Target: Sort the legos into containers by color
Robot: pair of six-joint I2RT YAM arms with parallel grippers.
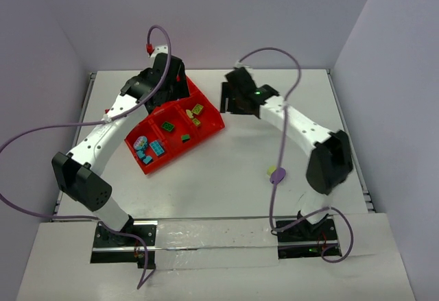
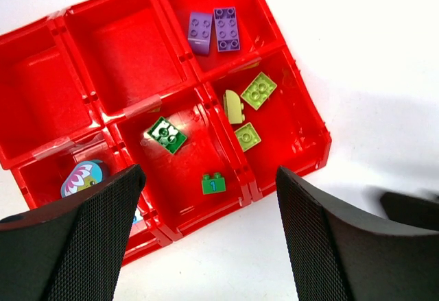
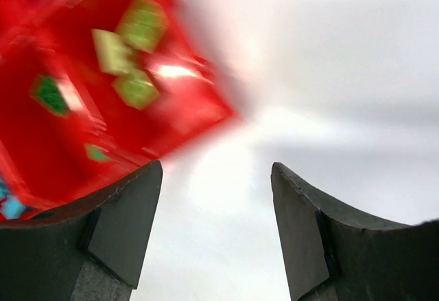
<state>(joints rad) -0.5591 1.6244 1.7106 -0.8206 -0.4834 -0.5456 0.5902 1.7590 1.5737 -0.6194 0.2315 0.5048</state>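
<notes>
Glossy red tray point(image 2: 123, 47), studded purple bricks point(image 2: 226, 29); left tool point(image 2: 209, 239), right tool point(image 3: 216, 232) both gaping, empty.

White table point(image 1: 226, 177) (glossy along its near edge) enclosed by pale lavender walls point(image 1: 240, 13).

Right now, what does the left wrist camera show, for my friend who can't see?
A red tray with square pockets holds two purple bricks in one, three yellow-green bricks next door and two green bricks in another. The left pincer hangs open over it.
</notes>
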